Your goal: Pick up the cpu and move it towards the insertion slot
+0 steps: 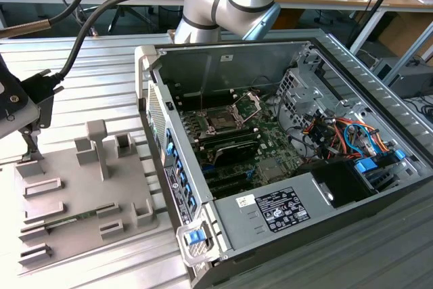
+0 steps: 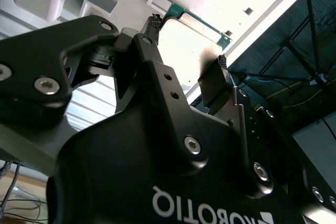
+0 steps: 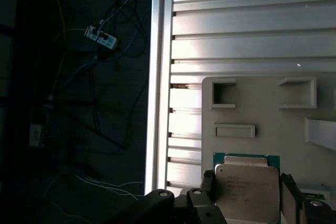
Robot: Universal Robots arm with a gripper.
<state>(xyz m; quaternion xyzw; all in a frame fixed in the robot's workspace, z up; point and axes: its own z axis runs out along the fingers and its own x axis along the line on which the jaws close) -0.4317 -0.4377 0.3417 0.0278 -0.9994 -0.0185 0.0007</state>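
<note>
The cpu is a small square chip with a silvery top and a green rim. It is held in the air above the grey plastic tray at the exterior view's left. My gripper is raised above the tray with one black finger against each side of the cpu, shut on it. In the second wrist view the cpu shows bright between the fingers of the gripper. The insertion slot, a square socket with a raised silver frame, sits inside the open computer case, well away from the gripper.
The computer case has tall metal walls around the green board, with cables and a drive cage at the exterior view's right. The tray carries upright grey posts and a green memory stick. Ribbed aluminium tabletop ends just beside the tray.
</note>
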